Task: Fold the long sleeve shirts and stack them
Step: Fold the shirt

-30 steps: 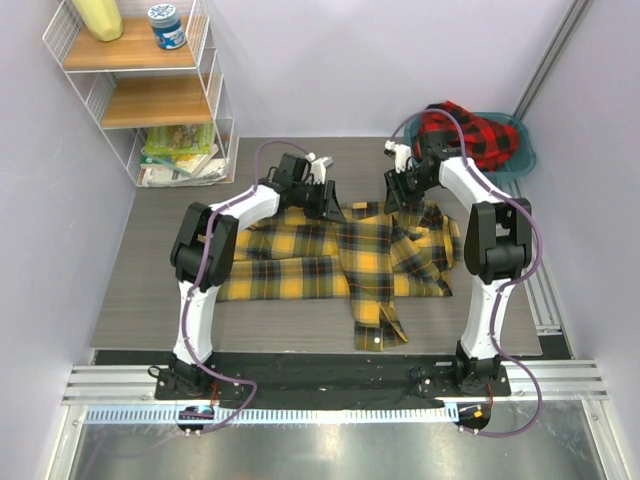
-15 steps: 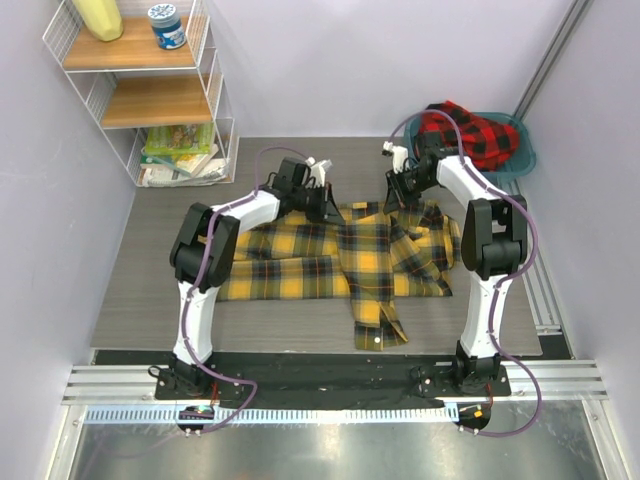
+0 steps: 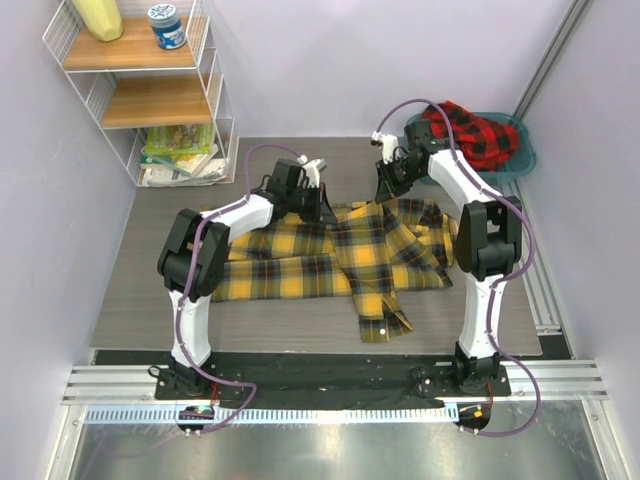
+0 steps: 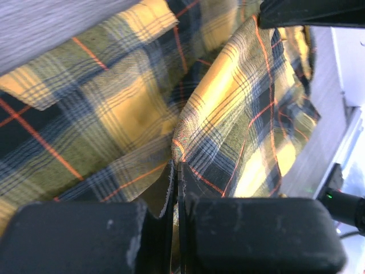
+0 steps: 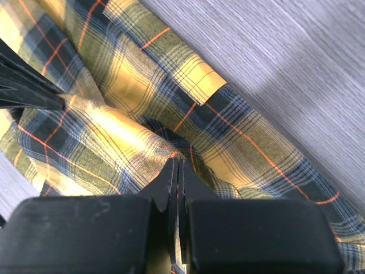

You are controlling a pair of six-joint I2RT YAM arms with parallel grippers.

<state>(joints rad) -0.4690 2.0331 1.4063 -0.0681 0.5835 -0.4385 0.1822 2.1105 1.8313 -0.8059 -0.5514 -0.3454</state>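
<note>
Two plaid shirts on show: one yellow-and-black shirt (image 3: 300,270) and one red-and-black shirt (image 3: 470,130). Two robot arms, one left arm (image 3: 240,212) and one right arm (image 3: 450,180). One table (image 3: 150,290), one teal basin (image 3: 525,160). One wire rack (image 3: 215,100) with two wooden shelves, and up top one blue-lidded jar (image 3: 166,26) and one yellow container (image 3: 97,17). One pile of booklets (image 3: 180,150) at the bottom.

One long sleeve shirt (image 3: 330,255) lies spread on the middle of the surface (image 3: 150,290), between the two arms, with a sleeve reaching toward the front. The left pincer (image 4: 175,174) and the right pincer (image 5: 178,168) each grip its far edge. The other long sleeve shirt (image 3: 470,130) sits heaped in a basin (image 3: 527,158) in the far right corner. A wire rack (image 3: 222,100) stands in the far left corner, with a jar (image 3: 166,25) to the right of a bottle (image 3: 98,18) on its top shelf.
</note>
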